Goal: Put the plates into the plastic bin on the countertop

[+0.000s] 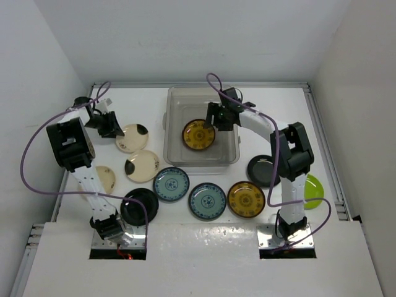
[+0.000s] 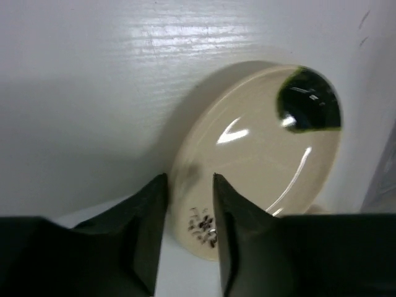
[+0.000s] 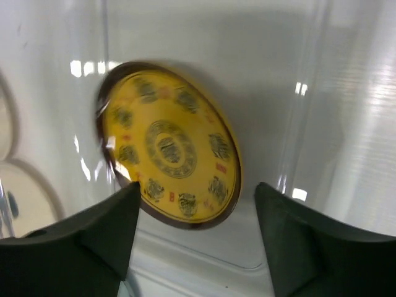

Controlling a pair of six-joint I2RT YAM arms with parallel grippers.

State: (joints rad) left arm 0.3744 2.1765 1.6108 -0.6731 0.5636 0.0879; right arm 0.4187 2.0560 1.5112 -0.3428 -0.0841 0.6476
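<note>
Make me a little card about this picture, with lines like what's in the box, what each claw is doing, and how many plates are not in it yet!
bin: holds one amber plate
right gripper: open, above that plate
left gripper: jaws either side of a cream plate rim; grip unclear
plates outside bin: nine
lime green plate: beside the right arm

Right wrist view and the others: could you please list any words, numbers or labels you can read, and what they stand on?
No readable text in any view.
Amber-yellow plate in the plastic bin: small red marks between the medallions, too blurred to read.
Cream plate: a dark floral sprig near the rim, not lettering.
</note>
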